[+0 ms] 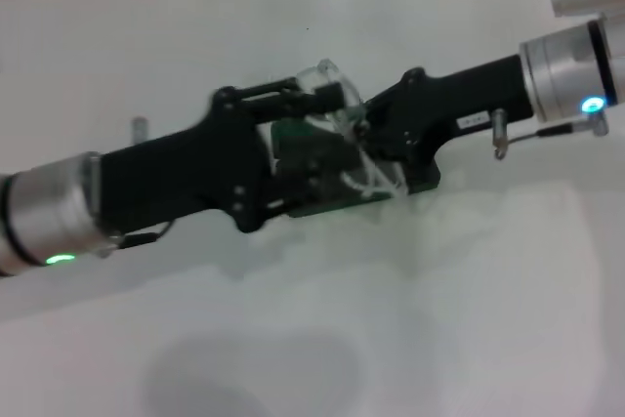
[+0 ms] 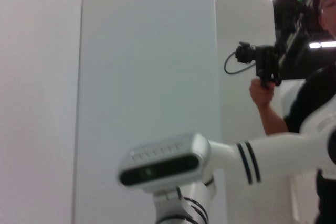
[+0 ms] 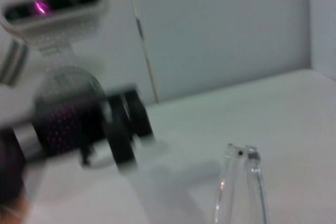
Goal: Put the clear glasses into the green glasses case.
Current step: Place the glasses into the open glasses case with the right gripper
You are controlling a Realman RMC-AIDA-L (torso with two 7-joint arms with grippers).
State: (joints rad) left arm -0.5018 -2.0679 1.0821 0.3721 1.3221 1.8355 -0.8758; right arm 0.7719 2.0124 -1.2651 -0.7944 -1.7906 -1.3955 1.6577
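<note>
**Grippers meet over the case**

Grippers converge mid-table: right gripper pinches the clear glasses (image 1: 337,95) — transparent, wraparound, thin arms — above the green glasses case (image 1: 332,204); left gripper is near them, part open.

The white table (image 1: 312,339) carries the green glasses case (image 1: 327,204), mostly hidden beneath both arms.

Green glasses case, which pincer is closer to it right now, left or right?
The right. The left pincer and the right pincer both meet over the green glasses case, around the clear glasses, the left reaching from the left, the right from the right.
</note>
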